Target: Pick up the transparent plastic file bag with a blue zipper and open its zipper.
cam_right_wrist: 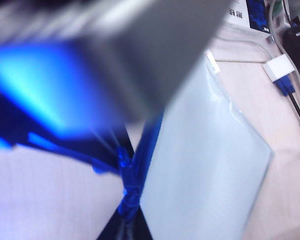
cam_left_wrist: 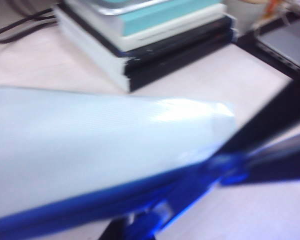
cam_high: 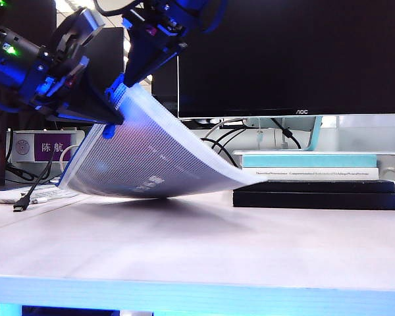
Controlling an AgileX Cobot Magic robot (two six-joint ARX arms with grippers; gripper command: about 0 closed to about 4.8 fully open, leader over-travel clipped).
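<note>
End effectors [cam_high: 112, 112], tilted file bag [cam_high: 151, 158]

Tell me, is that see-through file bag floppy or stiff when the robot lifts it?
Probably floppy: the file bag, pinched at its blue zipper edge by the left end effector and right end effector, sags in a curve, its far corner apparently hanging above the table. Likely light too, since thin finger grips hold it up.

Blurred right gripper [cam_right_wrist: 126, 227] clamped on blue zipper [cam_right_wrist: 132, 172], translucent file bag [cam_right_wrist: 210, 165] hanging alongside, pale table [cam_right_wrist: 45, 200] beneath, white adapter [cam_right_wrist: 279, 66] beyond.
</note>
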